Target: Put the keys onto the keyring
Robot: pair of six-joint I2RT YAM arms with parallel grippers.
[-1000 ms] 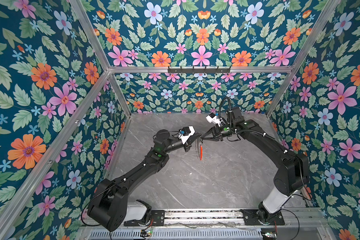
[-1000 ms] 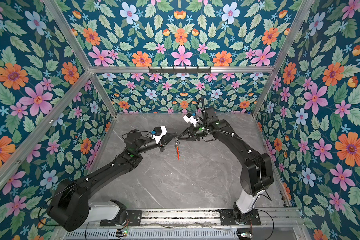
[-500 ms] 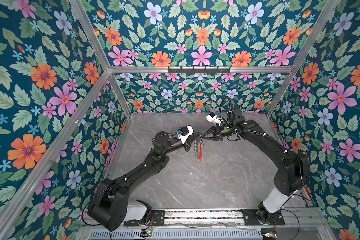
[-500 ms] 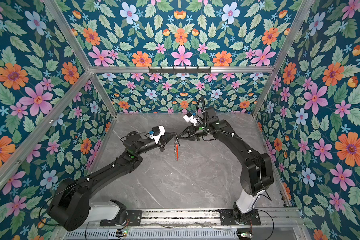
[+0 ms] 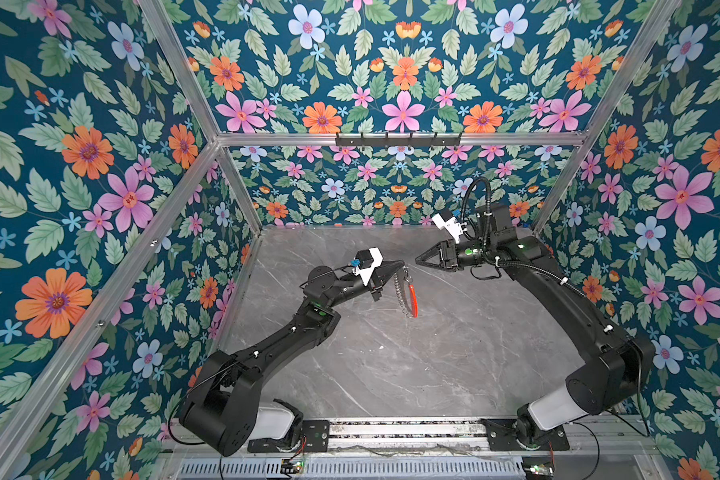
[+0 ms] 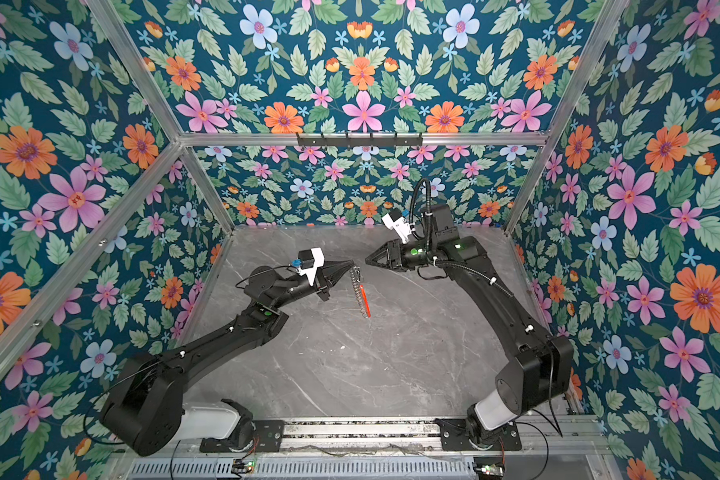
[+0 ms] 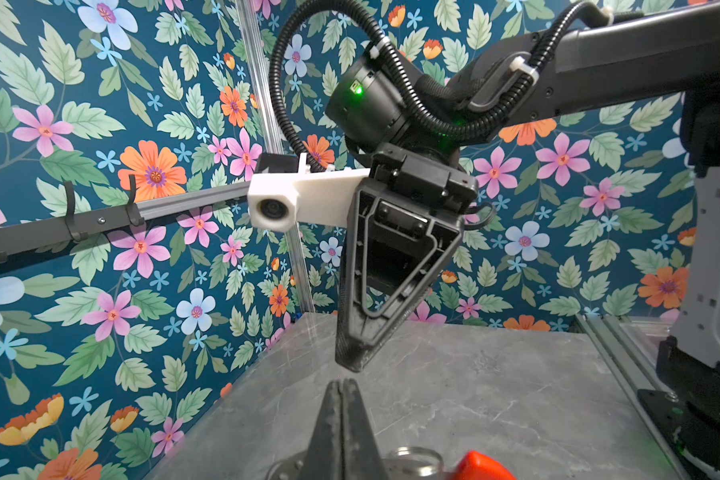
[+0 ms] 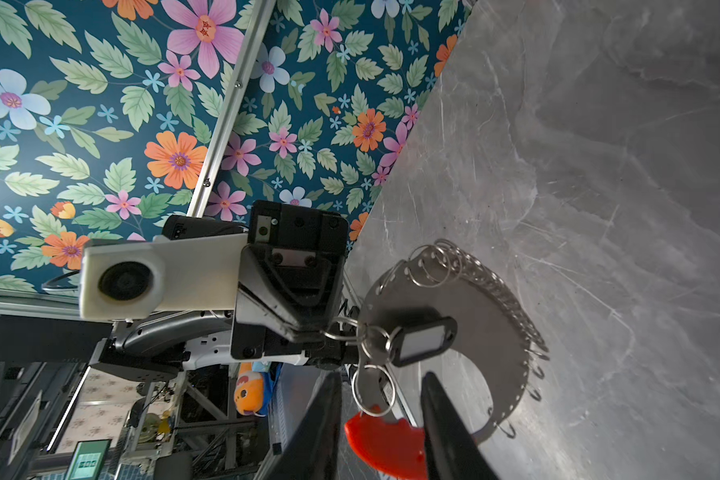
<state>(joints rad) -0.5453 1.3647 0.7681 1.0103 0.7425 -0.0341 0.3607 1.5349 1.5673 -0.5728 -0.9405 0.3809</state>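
We see the left end effector (image 5: 402, 262) pinched tight on the top of the keyring (image 5: 399, 291). The keyring hangs below it over the grey desk (image 5: 433, 374), with its red segment (image 5: 412, 297) on the side toward the right arm and small silver rings (image 8: 487, 274) strung along its edge. Right at that grip, the black key fob (image 8: 422, 340) with its pale label dangles from a small ring against the keyring, while the right end effector (image 5: 417, 259) faces it just apart, fingers narrowly parted and holding nothing.
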